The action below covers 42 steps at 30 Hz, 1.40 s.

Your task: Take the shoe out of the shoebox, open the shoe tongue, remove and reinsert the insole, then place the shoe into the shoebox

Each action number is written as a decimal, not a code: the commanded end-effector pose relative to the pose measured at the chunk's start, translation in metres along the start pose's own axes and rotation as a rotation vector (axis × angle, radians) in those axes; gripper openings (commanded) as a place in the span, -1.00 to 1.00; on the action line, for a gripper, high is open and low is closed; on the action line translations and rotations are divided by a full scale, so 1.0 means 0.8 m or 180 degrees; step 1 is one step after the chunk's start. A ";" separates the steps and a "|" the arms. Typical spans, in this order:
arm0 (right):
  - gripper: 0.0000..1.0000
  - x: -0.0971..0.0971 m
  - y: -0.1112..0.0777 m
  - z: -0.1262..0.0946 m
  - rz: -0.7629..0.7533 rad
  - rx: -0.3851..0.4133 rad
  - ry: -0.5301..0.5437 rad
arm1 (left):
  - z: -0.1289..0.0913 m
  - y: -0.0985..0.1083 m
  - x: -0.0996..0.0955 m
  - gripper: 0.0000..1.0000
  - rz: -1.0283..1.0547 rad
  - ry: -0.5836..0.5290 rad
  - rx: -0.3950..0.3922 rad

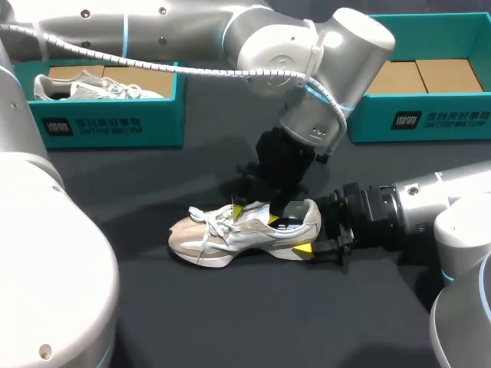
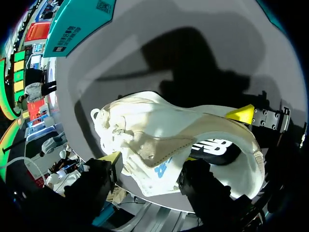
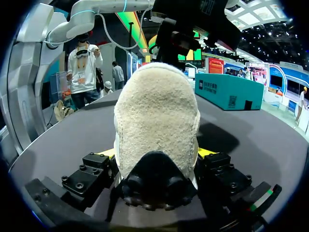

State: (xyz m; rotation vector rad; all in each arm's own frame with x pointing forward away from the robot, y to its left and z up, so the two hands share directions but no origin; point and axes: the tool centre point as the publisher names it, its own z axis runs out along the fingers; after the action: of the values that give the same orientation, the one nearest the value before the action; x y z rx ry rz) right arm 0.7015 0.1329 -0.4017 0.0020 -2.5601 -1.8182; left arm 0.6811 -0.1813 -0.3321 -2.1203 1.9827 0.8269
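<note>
Two grippers are at one shoe (image 1: 230, 230) (image 2: 159, 125) (image 3: 157, 111), which lies on its sole in the middle of the dark table (image 1: 230, 307), outside of both boxes, with the toe towards the left side and the heel towards the right side. The left arm (image 1: 192, 31) comes in from the left, passes over the table and bends down, so that the left gripper (image 1: 255, 215) (image 2: 153, 166) stands over the opening of the shoe. In the left wrist view the pale tongue (image 2: 159, 164) is raised between its two fingers; whether they press on it or only stand beside it, I cannot tell. Beside the tongue, towards the heel, the dark insole (image 2: 217, 147) shows inside the shoe. The right arm (image 1: 430, 199) comes in low from the right, and the right gripper (image 1: 311, 230) (image 3: 157, 154) is at the heel. In the right wrist view its fingers (image 3: 104, 153) touch the heel from both sides, so they are clamped on the shoe. At the far edge of the table stand two teal boxes, well apart from the shoe. The left shoebox (image 1: 107, 126) holds a second shoe (image 1: 92, 86) of light colour. The right shoebox (image 1: 430, 119) shows only brown cardboard inside.
</note>
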 end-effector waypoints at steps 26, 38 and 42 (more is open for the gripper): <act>-1.00 0.002 0.000 0.002 0.0001 0.0010 -0.0005 | -0.016 0.024 -0.047 -1.00 0.0076 0.0537 0.0271; -1.00 0.002 0.000 0.002 0.0001 0.0010 -0.0005 | 0.012 0.020 -0.096 -1.00 -0.0452 0.1438 0.0386; -1.00 0.002 0.000 0.002 0.0001 0.0010 -0.0005 | 0.019 0.021 -0.107 -1.00 -0.0518 0.1603 0.0387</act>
State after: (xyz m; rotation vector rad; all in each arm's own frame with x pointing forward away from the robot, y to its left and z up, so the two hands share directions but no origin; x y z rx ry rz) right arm 0.7012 0.1331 -0.4016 0.0024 -2.5598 -1.8182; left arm 0.6714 -0.1216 -0.3037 -2.3839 1.8921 0.4523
